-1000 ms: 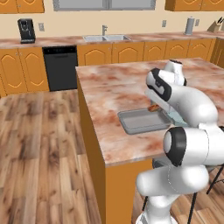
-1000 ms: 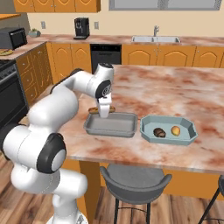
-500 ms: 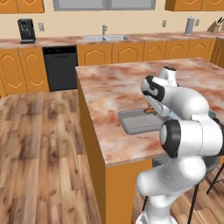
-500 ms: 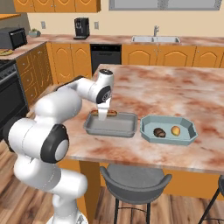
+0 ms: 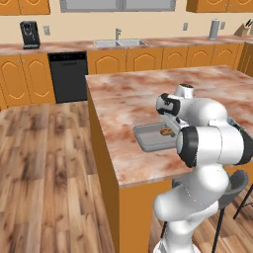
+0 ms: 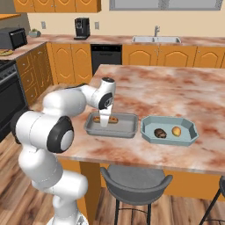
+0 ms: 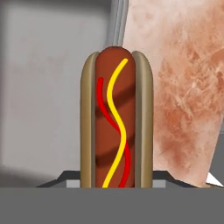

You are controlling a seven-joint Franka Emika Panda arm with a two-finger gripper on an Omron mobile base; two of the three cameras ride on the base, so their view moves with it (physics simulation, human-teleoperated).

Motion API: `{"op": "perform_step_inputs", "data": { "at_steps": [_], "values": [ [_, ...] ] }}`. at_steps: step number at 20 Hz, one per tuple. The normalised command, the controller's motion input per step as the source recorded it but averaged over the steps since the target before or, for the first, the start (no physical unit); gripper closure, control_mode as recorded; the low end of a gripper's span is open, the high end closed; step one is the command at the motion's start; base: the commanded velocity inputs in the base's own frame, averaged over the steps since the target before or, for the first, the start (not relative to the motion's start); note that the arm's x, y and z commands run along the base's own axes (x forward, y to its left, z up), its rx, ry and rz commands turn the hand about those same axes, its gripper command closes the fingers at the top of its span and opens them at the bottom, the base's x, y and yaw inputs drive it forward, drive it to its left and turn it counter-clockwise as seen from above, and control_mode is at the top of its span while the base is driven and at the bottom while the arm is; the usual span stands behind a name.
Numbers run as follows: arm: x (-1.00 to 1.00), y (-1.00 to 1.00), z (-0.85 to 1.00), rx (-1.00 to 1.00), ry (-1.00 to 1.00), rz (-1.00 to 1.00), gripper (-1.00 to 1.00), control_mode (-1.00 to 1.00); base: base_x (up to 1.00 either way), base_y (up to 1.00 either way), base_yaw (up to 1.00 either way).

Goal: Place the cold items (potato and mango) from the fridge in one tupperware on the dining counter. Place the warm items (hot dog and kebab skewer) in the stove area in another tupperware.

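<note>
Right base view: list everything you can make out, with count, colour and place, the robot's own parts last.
grey tupperware: one, grey, on the dining counter, left of the other.
hot dog: one, brown with red and yellow stripes, in the grey tupperware.
blue tupperware: one, pale blue, right of the grey one.
potato: one, dark brown, in the blue tupperware.
mango: one, orange, beside the potato.
dining counter: one, pink marble.
stools: two, grey, below the counter.
arm: one, white, reaching over the grey tupperware; fingers closed on the hot dog.

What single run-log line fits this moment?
stage: placing hot dog | gripper: shut on hot dog, over grey tupperware | teal tupperware: two items
</note>
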Motion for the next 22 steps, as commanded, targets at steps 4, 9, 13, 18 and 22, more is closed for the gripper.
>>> {"op": "perform_step_inputs", "data": {
  "at_steps": [4,9,13,18,22],
  "values": [
    [0.4,0.0,-0.27,0.0,0.09,-0.01,1.0,-1.0,0.0,0.0,0.0],
    [0.44,0.0,-0.23,0.0,0.07,0.0,1.0,-1.0,0.0,0.0,0.0],
    [0.4,0.0,-0.23,0.0,0.02,0.0,1.0,-1.0,0.0,0.0,0.0],
    [0.3,0.0,-0.27,0.0,0.0,0.0,1.0,-1.0,0.0,0.0,0.0],
    [0.18,0.0,-0.33,0.0,0.0,0.0,1.0,-1.0,0.0,0.0,0.0]
  ]
}}
